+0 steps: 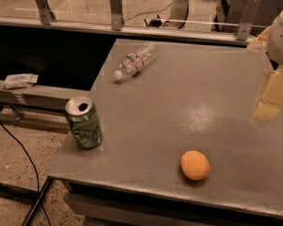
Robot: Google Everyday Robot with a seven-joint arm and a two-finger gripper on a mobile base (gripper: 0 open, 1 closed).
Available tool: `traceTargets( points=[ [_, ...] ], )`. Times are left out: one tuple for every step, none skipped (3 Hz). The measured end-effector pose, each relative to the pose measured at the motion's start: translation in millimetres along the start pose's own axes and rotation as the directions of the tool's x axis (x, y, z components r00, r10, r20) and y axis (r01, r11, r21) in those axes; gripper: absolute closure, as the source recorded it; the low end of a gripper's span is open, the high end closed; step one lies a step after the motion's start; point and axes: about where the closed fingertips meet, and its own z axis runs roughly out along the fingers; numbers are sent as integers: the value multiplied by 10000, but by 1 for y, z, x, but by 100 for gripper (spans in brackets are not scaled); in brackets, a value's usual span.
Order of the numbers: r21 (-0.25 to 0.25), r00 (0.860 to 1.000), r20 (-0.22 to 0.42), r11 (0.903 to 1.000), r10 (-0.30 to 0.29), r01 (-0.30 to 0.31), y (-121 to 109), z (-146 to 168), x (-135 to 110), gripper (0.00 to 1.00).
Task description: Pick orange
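Note:
The orange is small, round and matte. It lies on the grey table near the front edge, right of centre. My gripper shows as pale cream parts at the right edge of the camera view, above the table, up and to the right of the orange and well apart from it. It holds nothing that I can see.
A green soda can stands upright at the table's front left corner. A clear plastic water bottle lies on its side at the back left. A glass railing runs behind the table. The floor drops off to the left.

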Motion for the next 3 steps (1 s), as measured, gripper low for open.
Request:
traceTargets(
  points=[
    [2,10000,1,10000,0,0,0,0,0,0],
    [120,9993,-323,9997,-188,192,18,11,-2,0],
    [-456,9950,-461,9953,-881,860,58,41,-14,0]
  ],
)
